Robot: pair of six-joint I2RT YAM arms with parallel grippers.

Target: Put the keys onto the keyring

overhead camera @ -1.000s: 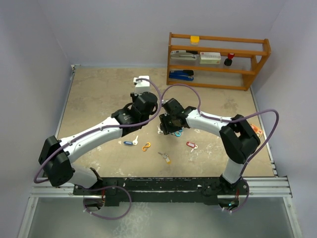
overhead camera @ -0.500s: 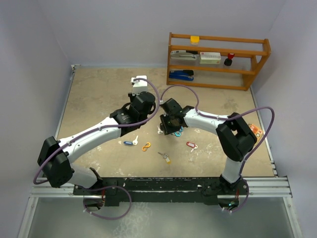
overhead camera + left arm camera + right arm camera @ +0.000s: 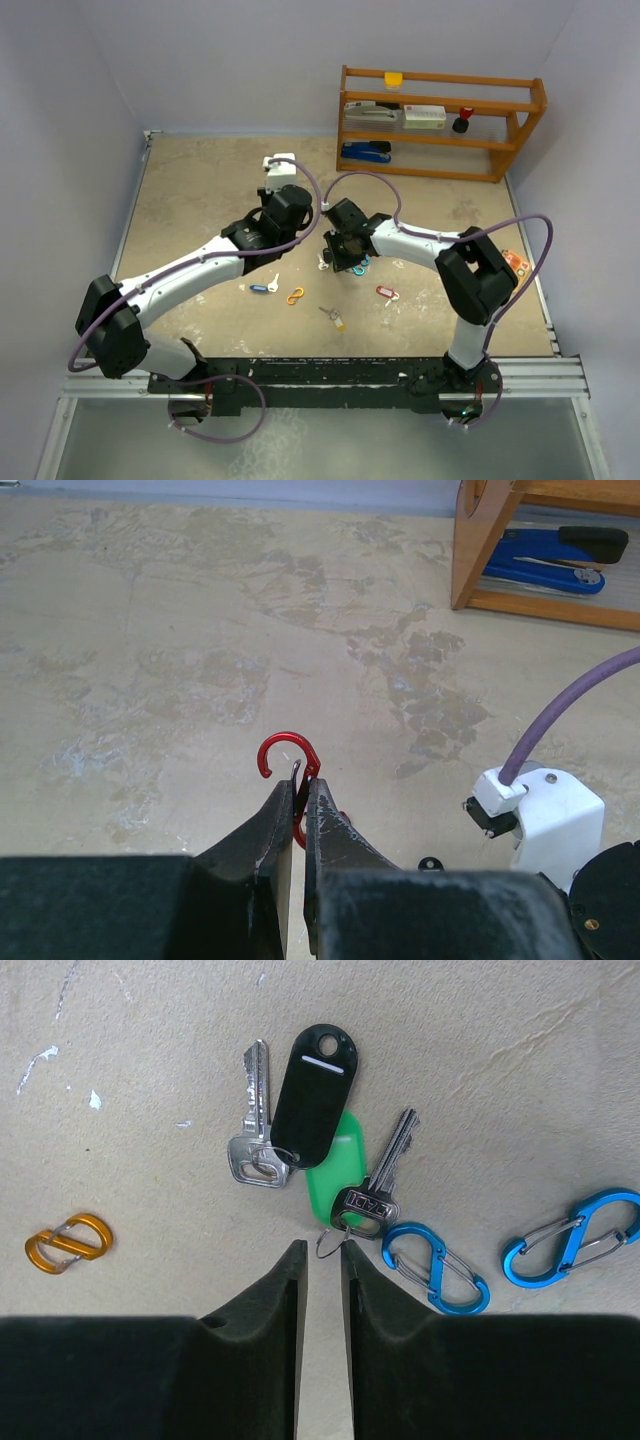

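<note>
Your left gripper (image 3: pixel 298 790) clamps the red clip (image 3: pixel 287 737); your right gripper (image 3: pixel 322 1252), barely agape at the green-tagged key's (image 3: pixel 368 1203) ring (image 3: pixel 330 1245), perhaps grips nothing yet: pinch it next.

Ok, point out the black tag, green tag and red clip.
black tag (image 3: pixel 315 1095), right wrist view, its middle
green tag (image 3: pixel 340 1165), right wrist view, exposed part
red clip (image 3: pixel 287 736), left wrist view, top loop

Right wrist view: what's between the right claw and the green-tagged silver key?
Seen there: only that silver key's thin metal ring, at the right claw's tips.
</note>
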